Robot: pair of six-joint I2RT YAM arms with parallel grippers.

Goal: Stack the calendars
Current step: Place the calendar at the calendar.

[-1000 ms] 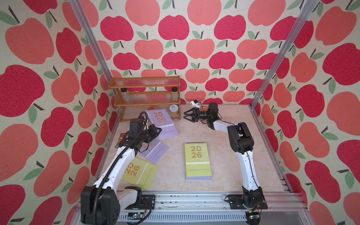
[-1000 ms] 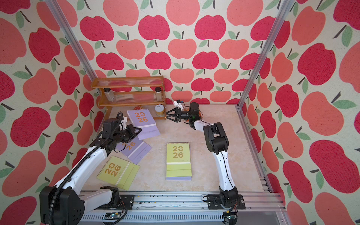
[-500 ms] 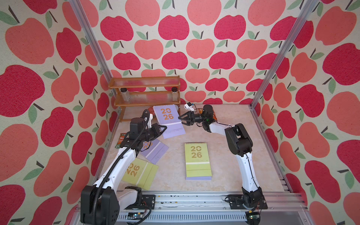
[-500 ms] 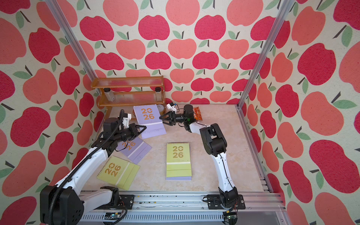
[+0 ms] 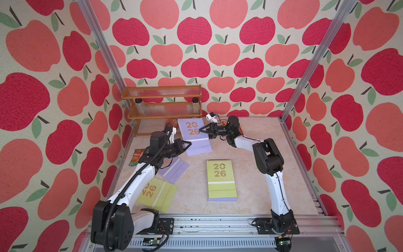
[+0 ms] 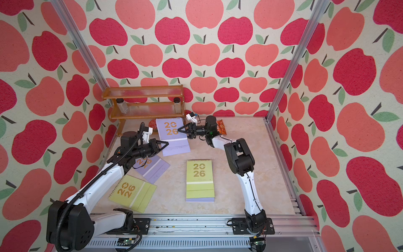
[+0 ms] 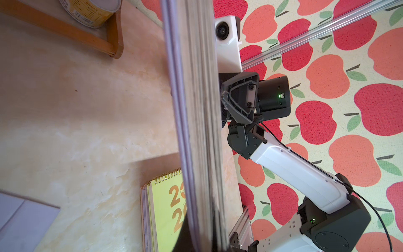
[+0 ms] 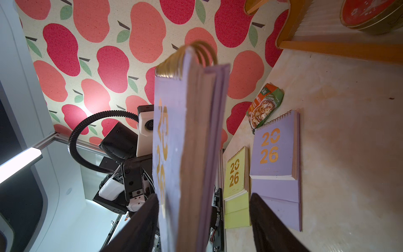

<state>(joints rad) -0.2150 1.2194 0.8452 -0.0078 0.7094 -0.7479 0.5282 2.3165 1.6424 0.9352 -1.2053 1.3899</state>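
A lavender calendar (image 5: 193, 131) (image 6: 172, 128) hangs tilted above the table at the back, its flap hanging below. My left gripper (image 5: 189, 143) (image 7: 202, 244) is shut on its lower left edge. My right gripper (image 5: 201, 129) (image 8: 202, 196) is open, its jaws straddling the right edge with a gap on one side. In the middle of the table a yellow-green calendar (image 5: 220, 174) tops a lavender one. Another lavender calendar (image 5: 174, 169) lies under my left arm. A second yellow-green calendar (image 5: 157, 193) lies at front left.
A wooden shelf (image 5: 162, 104) with two jars stands at the back left, a red tin (image 5: 171, 122) on its bottom level. A green snack packet (image 5: 136, 156) lies by the left wall. An orange packet (image 6: 221, 128) lies behind my right wrist.
The held lavender calendar has shifted right and my right gripper has moved left onto its edge, with the jaws narrowing a little. The left gripper stays shut on it.
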